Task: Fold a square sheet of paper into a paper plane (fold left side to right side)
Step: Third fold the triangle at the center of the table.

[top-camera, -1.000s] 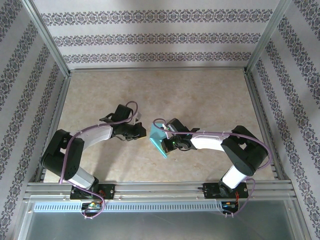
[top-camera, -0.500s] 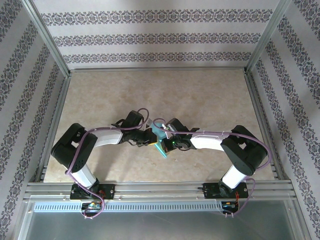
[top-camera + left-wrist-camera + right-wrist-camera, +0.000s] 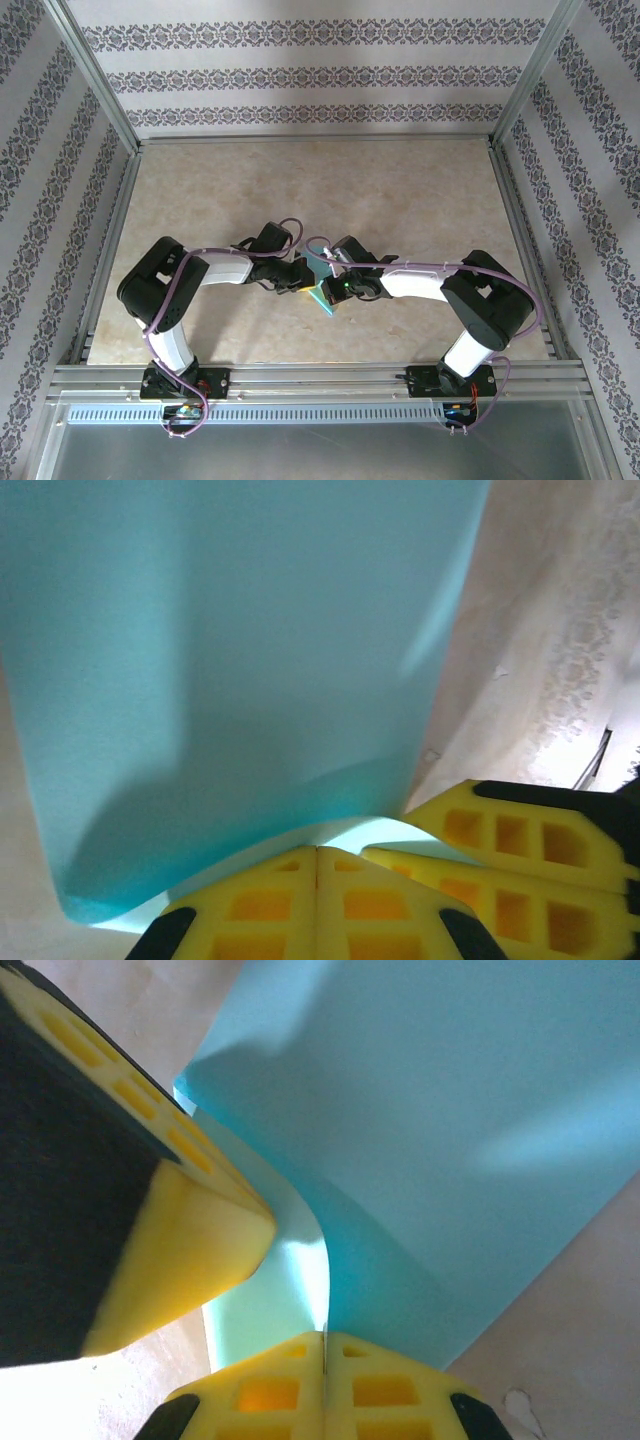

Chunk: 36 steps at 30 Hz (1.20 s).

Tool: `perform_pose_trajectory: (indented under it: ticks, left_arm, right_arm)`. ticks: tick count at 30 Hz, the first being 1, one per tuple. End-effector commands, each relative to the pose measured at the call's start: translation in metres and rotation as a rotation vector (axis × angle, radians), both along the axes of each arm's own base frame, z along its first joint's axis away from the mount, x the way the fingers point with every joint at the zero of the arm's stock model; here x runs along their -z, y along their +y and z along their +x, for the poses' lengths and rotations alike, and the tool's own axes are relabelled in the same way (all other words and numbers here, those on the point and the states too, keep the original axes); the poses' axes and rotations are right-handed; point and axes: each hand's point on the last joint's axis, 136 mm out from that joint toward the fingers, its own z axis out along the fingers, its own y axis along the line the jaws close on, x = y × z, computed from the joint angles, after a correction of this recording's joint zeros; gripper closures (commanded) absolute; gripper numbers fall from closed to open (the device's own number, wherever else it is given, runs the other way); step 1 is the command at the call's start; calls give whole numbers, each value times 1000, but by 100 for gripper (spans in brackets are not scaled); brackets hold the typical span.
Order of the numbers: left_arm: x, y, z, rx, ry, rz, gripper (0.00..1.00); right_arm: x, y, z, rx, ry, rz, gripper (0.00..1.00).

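1. The thin teal-blue square sheet of paper [image 3: 319, 268] is held bowed above the beige counter [image 3: 400, 190], between both arms.
2. The right pincer [image 3: 325, 1340] clamps its edge.
3. The left pincer [image 3: 317, 855] has its fingers pressed together at the sheet; whether it grips is unclear.

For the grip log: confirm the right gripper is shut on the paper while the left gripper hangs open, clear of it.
The left gripper is not open: it is shut too, and the left wrist view shows its fingertips together at the sheet; whether it grips is unclear. The right gripper is shut on the paper, as stated.
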Motion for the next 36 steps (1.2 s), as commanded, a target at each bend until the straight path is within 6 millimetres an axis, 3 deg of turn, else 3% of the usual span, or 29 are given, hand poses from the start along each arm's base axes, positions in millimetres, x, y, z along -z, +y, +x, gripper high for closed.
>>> perform_pose_trajectory:
  ticks: [1, 14, 21, 28, 31, 36]
  left_arm:
    - [10, 3, -7, 22, 6, 45, 97]
    - [33, 19, -16, 16, 56, 148, 98]
    - [44, 25, -22, 13, 92, 186, 100]
    - [46, 25, -22, 12, 99, 190, 100]
    - [45, 25, -21, 15, 97, 191, 100]
    - [44, 25, -20, 16, 91, 194, 100]
  right_arm:
    - [26, -18, -16, -11, 73, -101, 100]
    - [14, -12, -10, 3, 68, -54, 99]
    - [-18, -6, 5, 44, 55, 51, 85]
    - [-49, -21, 6, 104, 56, 125, 70]
    - [-62, -21, -1, 107, 94, 184, 71]
    - [-71, 0, -27, 91, 273, 335, 90]
